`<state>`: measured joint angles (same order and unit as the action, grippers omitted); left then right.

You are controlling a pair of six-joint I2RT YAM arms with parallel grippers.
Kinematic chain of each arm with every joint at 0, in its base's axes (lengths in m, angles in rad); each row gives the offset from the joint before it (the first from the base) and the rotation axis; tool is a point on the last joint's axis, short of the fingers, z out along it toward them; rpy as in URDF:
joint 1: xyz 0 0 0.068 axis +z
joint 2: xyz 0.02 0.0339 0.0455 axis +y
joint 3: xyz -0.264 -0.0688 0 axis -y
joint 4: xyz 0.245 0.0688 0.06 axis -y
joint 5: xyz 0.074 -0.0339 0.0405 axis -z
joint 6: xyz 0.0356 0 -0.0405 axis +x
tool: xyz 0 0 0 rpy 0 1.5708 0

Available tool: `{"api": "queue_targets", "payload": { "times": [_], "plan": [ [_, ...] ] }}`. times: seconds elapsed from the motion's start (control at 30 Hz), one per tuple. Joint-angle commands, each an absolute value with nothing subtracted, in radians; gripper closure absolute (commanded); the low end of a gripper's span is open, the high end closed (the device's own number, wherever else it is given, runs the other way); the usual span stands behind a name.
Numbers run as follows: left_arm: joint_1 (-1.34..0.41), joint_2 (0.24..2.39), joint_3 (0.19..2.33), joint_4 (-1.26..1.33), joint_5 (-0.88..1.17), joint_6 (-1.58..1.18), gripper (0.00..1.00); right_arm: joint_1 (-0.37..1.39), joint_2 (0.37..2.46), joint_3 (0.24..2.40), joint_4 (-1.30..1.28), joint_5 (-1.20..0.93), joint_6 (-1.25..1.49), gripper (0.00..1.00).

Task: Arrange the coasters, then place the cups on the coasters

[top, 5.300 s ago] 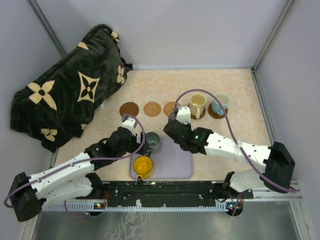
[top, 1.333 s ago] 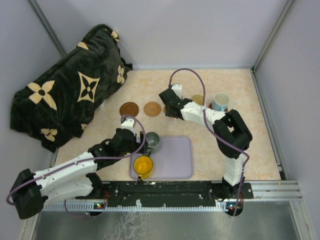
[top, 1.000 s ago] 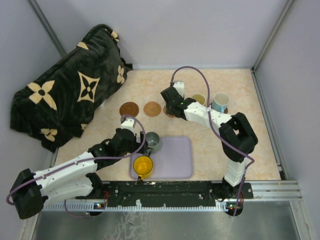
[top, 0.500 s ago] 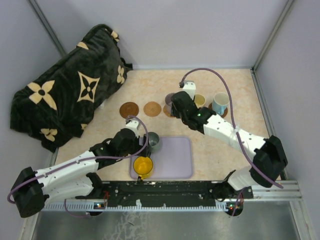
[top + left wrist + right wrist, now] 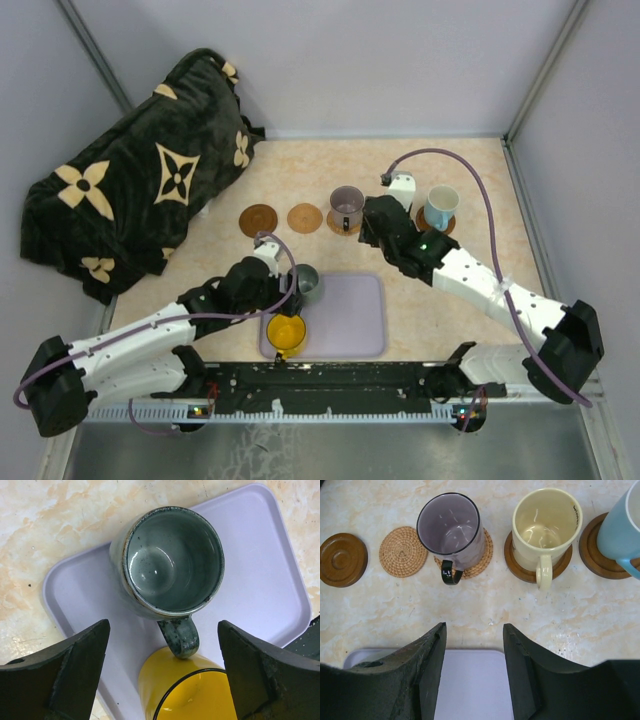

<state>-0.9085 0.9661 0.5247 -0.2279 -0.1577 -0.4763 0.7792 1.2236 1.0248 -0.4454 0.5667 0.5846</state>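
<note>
I see both arms built from white shells with black joint housings. The left arm (image 5: 150, 335) and the right arm (image 5: 480, 285) each carry a thin purple cable (image 5: 436, 151) that runs loose outside the body. Both are bolted to a black rail (image 5: 330, 385). A white toothed strip (image 5: 300, 410) lies on the near side of this rail. Beyond the rail, a small green light shines on the right arm. The fingers of the left end effector (image 5: 162, 627) and the right end effector (image 5: 474, 630) are dark matte wedges.

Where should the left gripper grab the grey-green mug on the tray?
By the handle, from a slant. The grey-green mug stands upright with its handle pointing at the yellow mug right beside it, so the two walls either side of the handle are free. The open left gripper likely spans the handle.
</note>
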Motion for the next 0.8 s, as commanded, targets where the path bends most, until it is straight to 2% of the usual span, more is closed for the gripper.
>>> {"api": "queue_targets", "payload": {
  "times": [0.0,0.43,0.7,0.77],
  "plan": [
    [-0.915,0.999,0.526,-0.201,-0.108,-0.489,0.09,0.792,1.167,1.010,-0.444,0.593,0.606,0.50],
    [-0.916,1.045,0.511,-0.149,-0.082,-0.491,0.13,0.858,1.122,0.961,-0.482,0.590,0.644,0.52],
    [-0.918,1.126,0.518,-0.120,-0.078,-0.488,0.34,0.877,1.109,0.933,-0.484,0.582,0.669,0.51],
    [-0.918,1.139,0.521,-0.120,-0.080,-0.490,0.42,0.880,1.104,0.929,-0.484,0.579,0.671,0.51]
  ]
}}
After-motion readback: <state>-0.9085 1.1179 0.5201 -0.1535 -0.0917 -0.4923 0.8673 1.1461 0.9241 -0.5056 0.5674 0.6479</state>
